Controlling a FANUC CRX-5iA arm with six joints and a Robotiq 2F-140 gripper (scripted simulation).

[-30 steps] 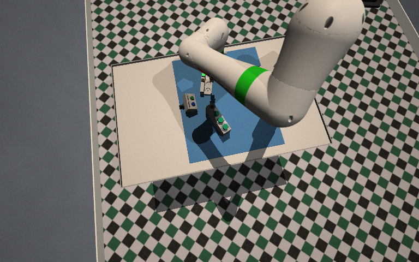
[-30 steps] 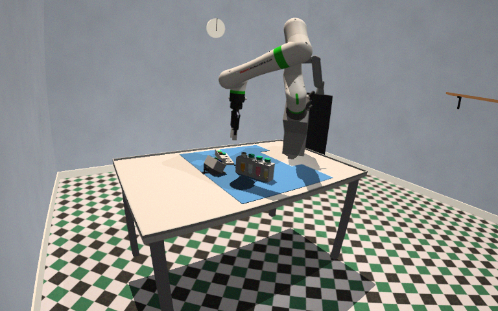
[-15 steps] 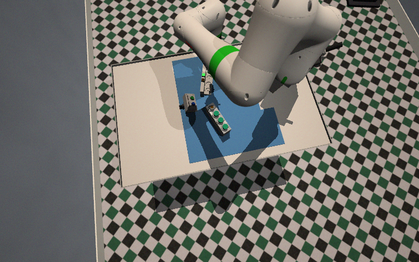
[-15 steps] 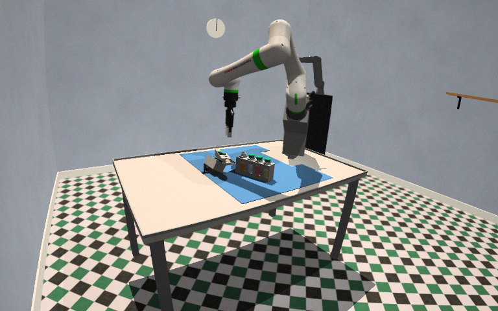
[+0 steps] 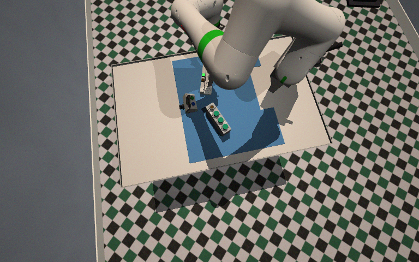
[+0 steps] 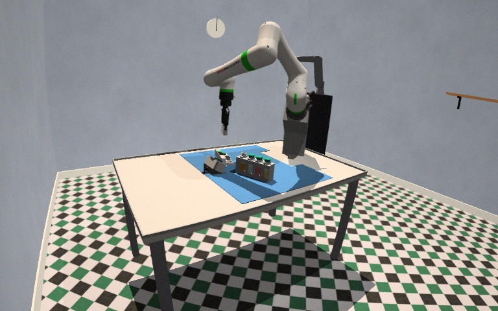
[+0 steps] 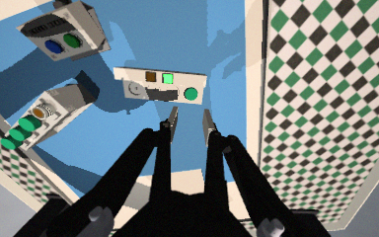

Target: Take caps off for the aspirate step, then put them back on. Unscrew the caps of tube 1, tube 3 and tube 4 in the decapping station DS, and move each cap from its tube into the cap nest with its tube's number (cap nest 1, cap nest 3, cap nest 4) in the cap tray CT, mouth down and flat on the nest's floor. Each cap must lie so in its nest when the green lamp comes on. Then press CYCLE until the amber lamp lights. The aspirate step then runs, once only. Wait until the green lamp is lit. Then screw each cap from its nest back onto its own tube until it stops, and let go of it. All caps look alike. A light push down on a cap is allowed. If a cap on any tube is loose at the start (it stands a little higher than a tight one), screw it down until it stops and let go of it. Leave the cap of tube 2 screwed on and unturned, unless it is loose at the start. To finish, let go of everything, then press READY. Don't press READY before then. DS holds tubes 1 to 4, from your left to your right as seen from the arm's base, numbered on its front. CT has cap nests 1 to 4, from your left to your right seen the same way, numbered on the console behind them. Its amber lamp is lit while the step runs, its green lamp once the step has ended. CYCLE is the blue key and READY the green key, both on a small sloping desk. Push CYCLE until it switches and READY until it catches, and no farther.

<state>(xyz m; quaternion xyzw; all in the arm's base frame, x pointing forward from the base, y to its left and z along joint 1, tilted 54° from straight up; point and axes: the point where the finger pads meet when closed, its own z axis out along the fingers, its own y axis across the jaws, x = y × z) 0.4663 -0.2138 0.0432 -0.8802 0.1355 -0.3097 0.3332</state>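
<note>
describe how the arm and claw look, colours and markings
The arm has smooth off-white rounded links with bright green bands at the joints and small red lettering on the forearm. The claw is black, with two slim linkage fingers ending in pale grey pads.

1. Tabletop (image 6: 172,190): cream, dark edge.
2. Mat (image 5: 234,136): plain blue.
3. Floor (image 6: 404,256): chequered green, black and off-white.
4. Wall (image 6: 109,73): flat grey-blue.
5. Arm (image 6: 268,40): off-white with bright green bands.
6. Gripper (image 7: 189,123): black links, grey fingertips.
7. Decapping station (image 5: 217,123): grey block; three green caps (image 5: 220,120), one uncapped brownish mouth (image 5: 211,107).
8. Cap tray (image 7: 148,85): pale cream; one green cap (image 7: 190,94), one brown lamp (image 7: 150,76), one lit green lamp (image 7: 168,78).
9. Key desk (image 7: 84,22): grey; blue key (image 7: 52,46), green key (image 7: 72,40).
</note>
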